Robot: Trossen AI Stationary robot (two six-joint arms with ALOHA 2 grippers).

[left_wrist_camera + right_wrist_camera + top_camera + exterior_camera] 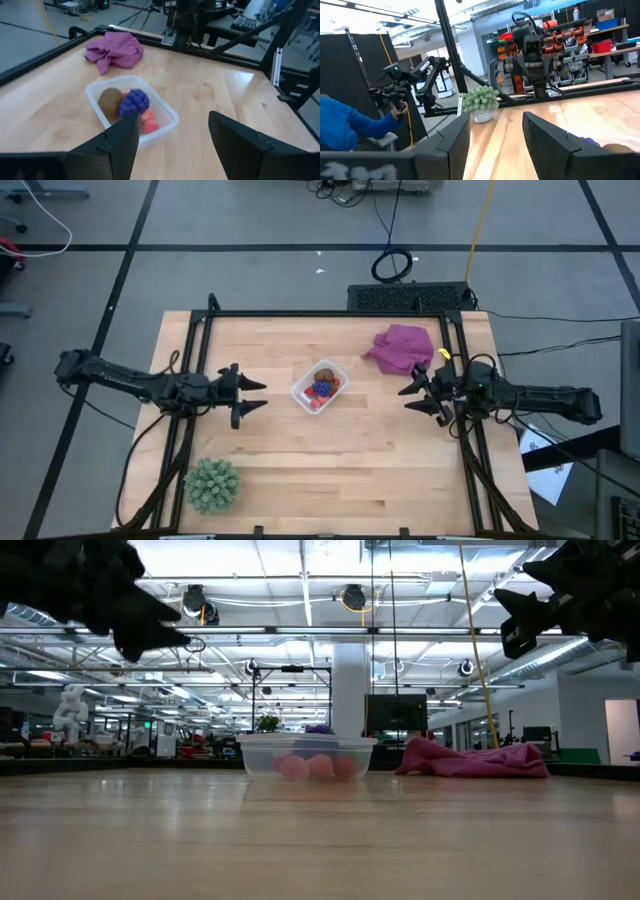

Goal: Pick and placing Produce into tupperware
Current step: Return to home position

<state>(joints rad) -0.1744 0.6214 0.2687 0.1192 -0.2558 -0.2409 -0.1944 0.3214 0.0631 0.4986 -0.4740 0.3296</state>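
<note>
High: left gripper (258,395) and right gripper (408,397) both part open, empty, flanking clear tub (300,393)
Low: pink berries (305,767) inside tub
Left wrist: grape bunch (134,101) and brown oval (110,101) in tub; berries partly hidden behind a finger

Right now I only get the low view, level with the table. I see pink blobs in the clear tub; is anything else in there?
Observer: Yes. The left wrist view shows a brown oval and a purple-blue grape bunch in the tupperware, beside the red and pink pieces.
Operator: Is any fruit lying outside it?
Observer: None that I can see from above. Besides the magenta-purple cloth, only a green spiky plant stands near a table corner on the left arm's side.
Operator: And the dark shapes overhead?
Observer: Those are the left gripper and right gripper, on either side of the tub, both open and empty.
</note>
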